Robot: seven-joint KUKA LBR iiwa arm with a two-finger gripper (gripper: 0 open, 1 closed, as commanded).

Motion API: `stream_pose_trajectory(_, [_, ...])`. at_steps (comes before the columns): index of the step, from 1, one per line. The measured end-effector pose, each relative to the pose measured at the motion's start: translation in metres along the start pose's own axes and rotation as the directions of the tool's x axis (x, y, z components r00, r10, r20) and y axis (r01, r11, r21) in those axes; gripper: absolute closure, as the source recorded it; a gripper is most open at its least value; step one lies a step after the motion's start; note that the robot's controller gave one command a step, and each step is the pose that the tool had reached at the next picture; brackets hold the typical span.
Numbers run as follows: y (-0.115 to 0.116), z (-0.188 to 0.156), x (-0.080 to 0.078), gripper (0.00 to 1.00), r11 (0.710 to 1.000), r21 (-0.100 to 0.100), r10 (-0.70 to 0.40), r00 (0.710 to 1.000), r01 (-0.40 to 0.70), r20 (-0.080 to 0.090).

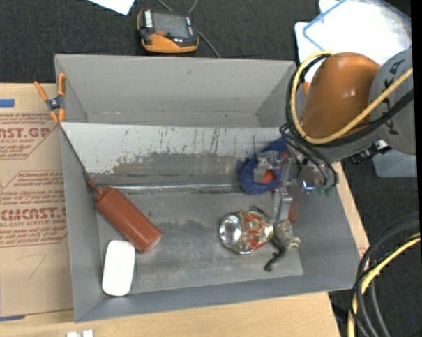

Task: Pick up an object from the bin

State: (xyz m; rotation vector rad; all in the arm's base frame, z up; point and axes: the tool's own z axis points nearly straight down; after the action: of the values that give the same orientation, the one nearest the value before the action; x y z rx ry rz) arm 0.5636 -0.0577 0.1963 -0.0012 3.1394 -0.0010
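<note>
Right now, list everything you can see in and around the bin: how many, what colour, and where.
bin: one, grey metal, mid view
tube-shaped thing: one, reddish brown, left of the bin floor, lying slantwise
rounded block: one, white, lower left corner of the bin
round clear thing: one, shiny with red inside, lower right of the bin floor
crumpled thing: one, blue with an orange bit, right end of the back wall
handheld device: one, black and orange, outside the bin, above it
arm: one, orange cover, yellow cables, at right
gripper: one, metal, just right of the round clear thing
</note>
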Motion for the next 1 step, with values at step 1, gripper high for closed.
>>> stream_pose_trajectory(1, [0.0000,0.0000,0.0000,0.00,1.000,0.000,0.000,1.000,0.000,0.000])
